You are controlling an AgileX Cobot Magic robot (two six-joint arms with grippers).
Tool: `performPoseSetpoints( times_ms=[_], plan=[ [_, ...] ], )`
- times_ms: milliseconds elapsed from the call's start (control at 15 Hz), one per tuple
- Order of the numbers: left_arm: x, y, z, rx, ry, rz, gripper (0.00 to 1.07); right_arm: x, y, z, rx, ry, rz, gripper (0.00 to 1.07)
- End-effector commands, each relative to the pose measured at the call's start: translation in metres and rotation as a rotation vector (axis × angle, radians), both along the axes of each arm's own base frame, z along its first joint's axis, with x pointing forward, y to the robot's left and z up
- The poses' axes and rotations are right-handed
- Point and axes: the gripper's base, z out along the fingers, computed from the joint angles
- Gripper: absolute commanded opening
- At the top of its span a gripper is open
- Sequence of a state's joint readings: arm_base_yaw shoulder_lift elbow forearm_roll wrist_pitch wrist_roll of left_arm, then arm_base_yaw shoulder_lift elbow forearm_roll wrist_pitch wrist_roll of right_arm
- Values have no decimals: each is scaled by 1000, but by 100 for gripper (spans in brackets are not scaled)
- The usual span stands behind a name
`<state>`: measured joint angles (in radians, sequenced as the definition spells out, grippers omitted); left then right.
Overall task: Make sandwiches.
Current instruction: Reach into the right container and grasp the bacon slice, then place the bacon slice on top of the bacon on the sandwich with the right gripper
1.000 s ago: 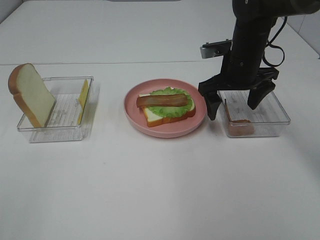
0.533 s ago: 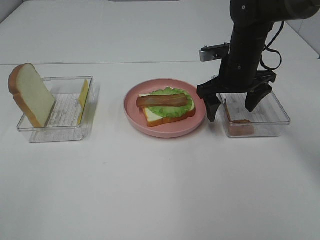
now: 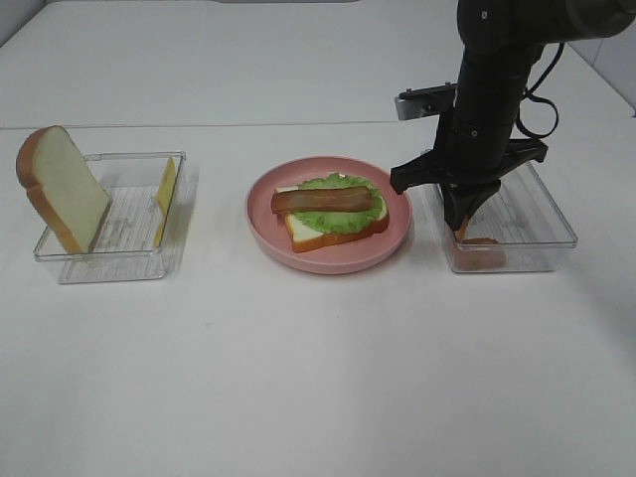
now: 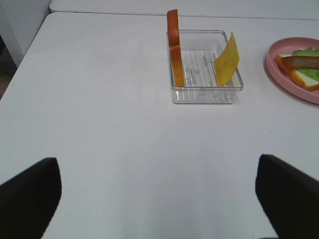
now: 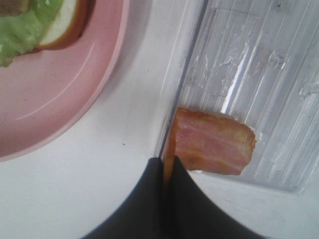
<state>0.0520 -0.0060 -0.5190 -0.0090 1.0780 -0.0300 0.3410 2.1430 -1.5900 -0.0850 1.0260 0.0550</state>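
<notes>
Right arm: I find the right gripper (image 3: 465, 221) lowered into the right-hand tray (image 3: 556, 227); its fingers are pressed together on the thin edge of a bacon strip (image 5: 170, 137) that stands against the tray wall nearest the plate; a pinkish-brown flat piece (image 5: 212, 144) lies on the tray floor touching that strip; I cannot tell whether the two are one piece.

Plate: the pink plate (image 3: 328, 260) sits just beside that tray, near the middle of the table (image 3: 298, 378); on it lies the lower bread slice (image 3: 301, 235), with a lettuce leaf (image 3: 348, 219) over it and a top bacon strip (image 3: 323, 201) laid across the leaf.

Left arm: the left gripper (image 4: 159, 199) hangs over bare table, fingers wide apart, nothing between them; it is well apart from the left-hand tray (image 4: 207, 94).

Left-hand tray: the second bread slice (image 3: 62, 189) leans at the tray's outer end, rising above the rim; the cheese slice (image 3: 166, 194) leans on the wall nearer the plate; the two do not touch.
</notes>
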Motion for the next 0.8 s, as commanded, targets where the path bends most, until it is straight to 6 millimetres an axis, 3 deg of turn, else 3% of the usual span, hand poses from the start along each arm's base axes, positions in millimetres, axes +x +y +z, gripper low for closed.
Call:
performPoseSetpoints(
  times_ms=[67, 400, 467, 667, 733, 800],
  plan=[
    [0, 0, 0, -2, -8, -4, 100, 0, -3, -4, -16, 8, 1, 0],
    [0, 0, 0, -2, -8, -4, 100, 2, -6, 8, -59, 13, 10, 0],
    [0, 0, 0, -2, -8, -4, 100, 9, -4, 31, -53, -17, 12, 0],
    [0, 0, 0, -2, -8, -4, 100, 14, -2, 53, -55, -25, 19, 0],
    [0, 0, 0, -2, -8, -4, 100, 20, 1, 77, -39, -64, 12, 0],
    [0, 0, 0, -2, -8, -4, 100, 21, 1, 83, -37, -71, 9, 0]
  ],
)
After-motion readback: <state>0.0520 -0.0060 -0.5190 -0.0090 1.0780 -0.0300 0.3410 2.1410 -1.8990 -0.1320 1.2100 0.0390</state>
